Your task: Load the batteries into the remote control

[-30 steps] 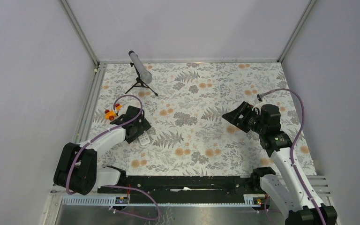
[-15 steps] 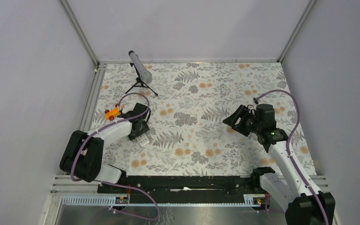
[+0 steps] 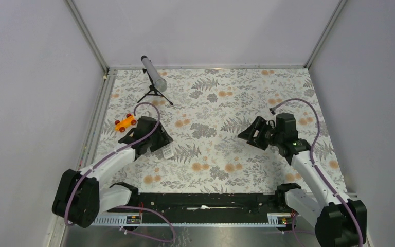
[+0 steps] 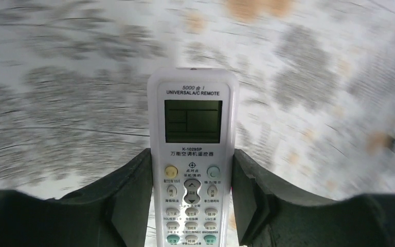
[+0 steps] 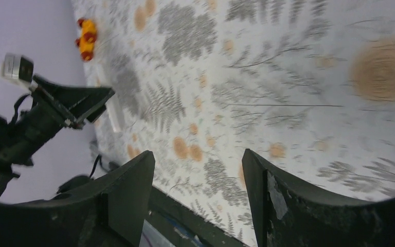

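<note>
The white remote control (image 4: pixel 193 103) lies face up between my left gripper's black fingers (image 4: pixel 133 190), display and buttons showing. My left gripper (image 4: pixel 193 157) is shut on its sides, holding it just above the floral table. From above, the remote control (image 3: pixel 167 153) sticks out of the left gripper (image 3: pixel 160 141) at the table's left. My right gripper (image 3: pixel 249 135) hovers at the right and points left; its jaws (image 5: pixel 198 164) stand open with nothing between them. The right wrist view shows the remote control (image 5: pixel 114 114) far off at the left arm's tip. The batteries are out of view.
An orange toy car (image 3: pixel 125 123) sits on the table left of the left gripper, also in the right wrist view as the toy car (image 5: pixel 86 36). A grey tube on a black tripod (image 3: pixel 154 77) stands at the back left. The black base rail (image 3: pixel 200 200) runs along the near edge.
My left gripper has closed on the remote and carried it a little right and forward, off the table. The right gripper has drifted slightly left, still open.
</note>
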You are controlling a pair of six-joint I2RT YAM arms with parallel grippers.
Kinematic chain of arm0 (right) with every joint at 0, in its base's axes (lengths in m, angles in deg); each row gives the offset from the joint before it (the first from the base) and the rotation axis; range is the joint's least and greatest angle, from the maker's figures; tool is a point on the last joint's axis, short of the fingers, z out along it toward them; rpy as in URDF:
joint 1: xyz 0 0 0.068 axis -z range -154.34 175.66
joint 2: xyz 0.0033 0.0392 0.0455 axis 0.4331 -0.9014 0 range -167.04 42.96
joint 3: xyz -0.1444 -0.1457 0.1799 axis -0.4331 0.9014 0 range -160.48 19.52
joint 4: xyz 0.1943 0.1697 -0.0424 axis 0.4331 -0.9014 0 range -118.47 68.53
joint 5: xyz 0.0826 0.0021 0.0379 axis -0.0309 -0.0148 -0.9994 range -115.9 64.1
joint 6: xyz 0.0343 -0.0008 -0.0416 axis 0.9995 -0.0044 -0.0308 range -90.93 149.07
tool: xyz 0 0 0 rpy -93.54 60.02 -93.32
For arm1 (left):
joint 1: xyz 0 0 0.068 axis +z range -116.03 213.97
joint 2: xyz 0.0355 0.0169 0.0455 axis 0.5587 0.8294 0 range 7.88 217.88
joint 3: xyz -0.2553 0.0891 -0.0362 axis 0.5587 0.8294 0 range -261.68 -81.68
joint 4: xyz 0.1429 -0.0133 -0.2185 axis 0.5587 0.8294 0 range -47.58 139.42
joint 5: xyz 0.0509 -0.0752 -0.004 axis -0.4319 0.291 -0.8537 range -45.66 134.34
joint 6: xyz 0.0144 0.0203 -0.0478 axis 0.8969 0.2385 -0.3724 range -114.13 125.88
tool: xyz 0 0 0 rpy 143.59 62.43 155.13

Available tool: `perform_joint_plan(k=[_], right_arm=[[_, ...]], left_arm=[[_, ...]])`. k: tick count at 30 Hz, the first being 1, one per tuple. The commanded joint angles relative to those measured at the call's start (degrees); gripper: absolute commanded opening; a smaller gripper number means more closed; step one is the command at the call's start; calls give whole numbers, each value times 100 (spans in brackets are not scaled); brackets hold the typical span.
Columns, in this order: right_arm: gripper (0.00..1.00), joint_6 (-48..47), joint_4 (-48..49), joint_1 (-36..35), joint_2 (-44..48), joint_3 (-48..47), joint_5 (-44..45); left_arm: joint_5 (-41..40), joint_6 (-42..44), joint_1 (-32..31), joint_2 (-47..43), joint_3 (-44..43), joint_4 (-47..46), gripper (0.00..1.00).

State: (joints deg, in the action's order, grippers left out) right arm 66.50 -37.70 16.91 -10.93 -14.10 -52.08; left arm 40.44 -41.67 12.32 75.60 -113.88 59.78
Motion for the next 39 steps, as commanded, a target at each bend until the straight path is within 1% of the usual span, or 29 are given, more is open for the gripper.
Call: perform_joint_plan(k=[1, 4, 7, 9, 11, 15, 17, 20, 23, 25, 28, 31, 36, 38, 39], right_arm=[[72, 1003, 1869, -871, -208, 223, -862], [75, 1536, 2723, -1859, -487, 76, -541], [76, 1927, 3677, -2605, -821, -54, -507], [76, 2212, 4397, -2904, -983, -22, -548], [79, 2382, 4835, -3118, -1080, 53, -379], [86, 2389, 5038, -3261, -1251, 109, -245], [90, 2477, 5322, -3307, -1338, 159, -276], [92, 2526, 5563, -3456, -1529, 146, -251], [92, 2472, 5592, -3632, -1764, 29, -195], [90, 2487, 5649, -3722, -1922, -5, -180], [88, 2484, 5995, -3721, -2048, 43, -250], [88, 2475, 6107, -3730, -2139, -80, -353], [87, 2818, 6684, -3787, -2399, -106, -536], [86, 3067, 7002, -3812, -2546, -28, -590], [83, 3208, 7250, -3836, -2618, 36, -610]], left_arm=[[2175, 259, -69, -577, 9, -1406, 24], [2711, 148, -136, -867, -29, -1604, 25], [3118, -37, -170, -1144, -27, -1836, 25], [3228, -205, -181, -1296, -6, -1948, 25], [3321, -408, -182, -1420, 56, -2100, 25], [3514, -1279, -201, -1577, 432, -2975, 25], [3616, -1708, -236, -1557, 671, -3554, 25], [3648, -2075, -280, -1514, 889, -4058, 25], [3675, -2241, -318, -1490, 897, -4258, 25], [3702, -2348, -339, -1486, 864, -4345, 25], [3756, -2530, -373, -1483, 804, -4361, 25], [3844, -2670, -382, -1432, 853, -4440, 24], [3824, -2891, -384, -1446, 966, -4694, 24], [3798, -2978, -397, -1468, 979, -4790, 24], [3782, -2999, -408, -1484, 973, -4820, 24]])
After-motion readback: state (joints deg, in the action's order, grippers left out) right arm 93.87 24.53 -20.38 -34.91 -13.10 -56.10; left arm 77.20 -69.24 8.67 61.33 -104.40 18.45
